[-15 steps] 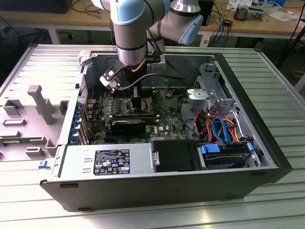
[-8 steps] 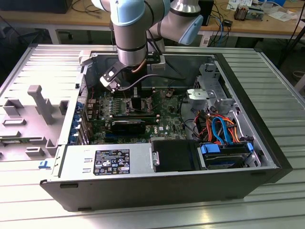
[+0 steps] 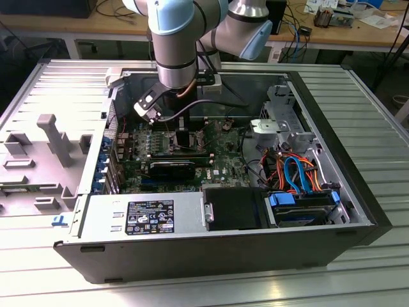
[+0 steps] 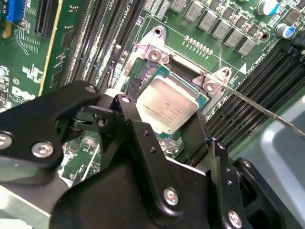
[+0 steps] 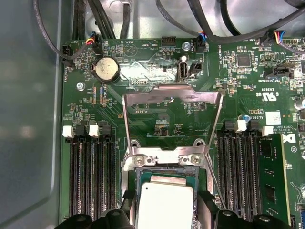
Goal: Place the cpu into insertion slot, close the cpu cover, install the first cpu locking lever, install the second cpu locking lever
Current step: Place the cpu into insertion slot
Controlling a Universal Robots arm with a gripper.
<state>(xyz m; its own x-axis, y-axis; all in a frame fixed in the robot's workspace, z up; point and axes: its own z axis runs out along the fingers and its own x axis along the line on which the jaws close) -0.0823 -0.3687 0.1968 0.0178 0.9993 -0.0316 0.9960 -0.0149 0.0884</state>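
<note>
Okay so the gripper (image 4: 161, 117) has its black fingers (image 4: 126, 107) part open, pinching two opposite edges of the cpu (image 4: 167, 102). The chip is right over the insertion slot (image 5: 164, 171); can't tell if it's fully seated. The cpu cover (image 5: 143, 91) stands flipped open. In the exterior view the gripper's at 11 o'clock from the middle of the case (image 3: 358, 211).
</note>
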